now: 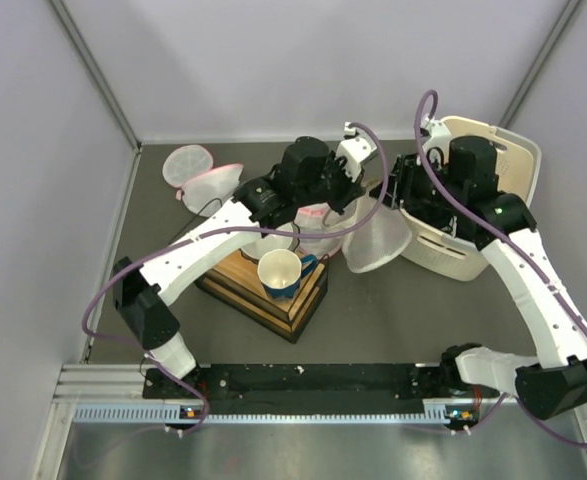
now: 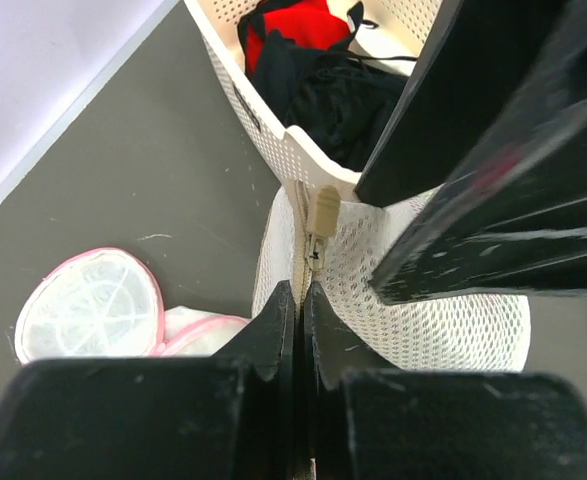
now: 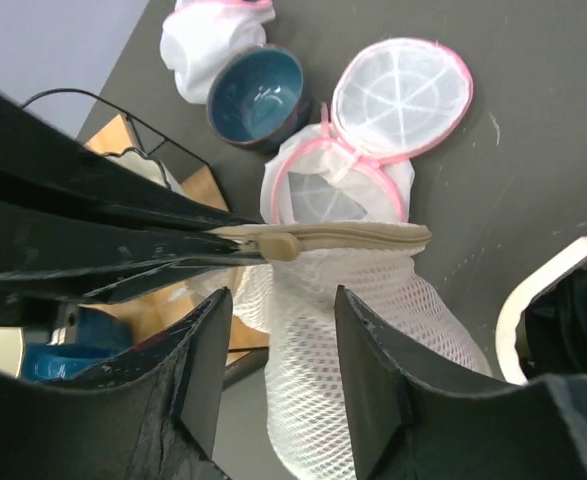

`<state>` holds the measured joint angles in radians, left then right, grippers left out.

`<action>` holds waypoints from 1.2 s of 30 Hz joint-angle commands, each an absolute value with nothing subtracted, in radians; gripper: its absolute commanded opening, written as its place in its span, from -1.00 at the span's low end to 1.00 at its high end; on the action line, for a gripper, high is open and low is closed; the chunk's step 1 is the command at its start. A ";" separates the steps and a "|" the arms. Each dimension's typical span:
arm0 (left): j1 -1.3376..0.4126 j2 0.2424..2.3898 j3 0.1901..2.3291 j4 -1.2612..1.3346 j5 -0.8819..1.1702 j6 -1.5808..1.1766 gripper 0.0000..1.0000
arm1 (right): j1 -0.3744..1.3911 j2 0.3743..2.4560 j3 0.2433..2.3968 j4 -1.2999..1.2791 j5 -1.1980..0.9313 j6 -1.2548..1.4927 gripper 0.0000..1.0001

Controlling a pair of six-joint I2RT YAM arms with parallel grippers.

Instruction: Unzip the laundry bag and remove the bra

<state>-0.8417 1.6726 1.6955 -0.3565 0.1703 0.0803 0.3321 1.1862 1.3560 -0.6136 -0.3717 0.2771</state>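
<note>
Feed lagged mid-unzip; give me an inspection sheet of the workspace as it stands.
Surface: dark grey table.
Job's things: white mesh laundry bag beside cream basket, beige zipper pull just beyond left gripper; red garment in basket with black clothes.
Clutter: pink-trimmed mesh bags, blue bowl, wooden box bearing a cup.
Grippers: left gripper shut on the bag's zipper seam; right gripper open, bag showing between its fingers.
Cables: purple cables loop along both arms.
Surroundings: pale walls.
</note>
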 commanded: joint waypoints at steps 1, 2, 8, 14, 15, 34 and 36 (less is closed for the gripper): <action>-0.821 1.602 1.655 -0.247 0.256 0.118 -1.00 | 0.328 1.085 1.373 -0.561 -0.385 0.213 -0.08; -0.813 1.597 1.640 -0.241 0.300 0.121 -1.00 | 0.322 1.074 1.373 -0.568 -0.384 0.204 -0.12; -0.772 1.557 1.586 -0.183 0.477 0.120 -1.00 | 0.256 1.098 1.413 -0.566 -0.552 0.227 -0.11; -0.764 1.552 1.585 -0.164 0.541 0.106 -1.00 | 0.258 1.184 1.417 -0.560 -0.683 0.276 -0.03; -0.765 1.551 1.585 -0.163 0.548 0.104 -1.00 | 0.258 1.189 1.413 -0.555 -0.687 0.284 -0.03; -0.761 1.557 1.586 -0.176 0.560 0.106 -1.00 | 0.258 1.147 1.347 -0.499 -0.683 0.304 -0.32; -0.759 1.560 1.588 -0.178 0.557 0.107 -1.00 | 0.258 1.140 1.339 -0.499 -0.678 0.304 -0.27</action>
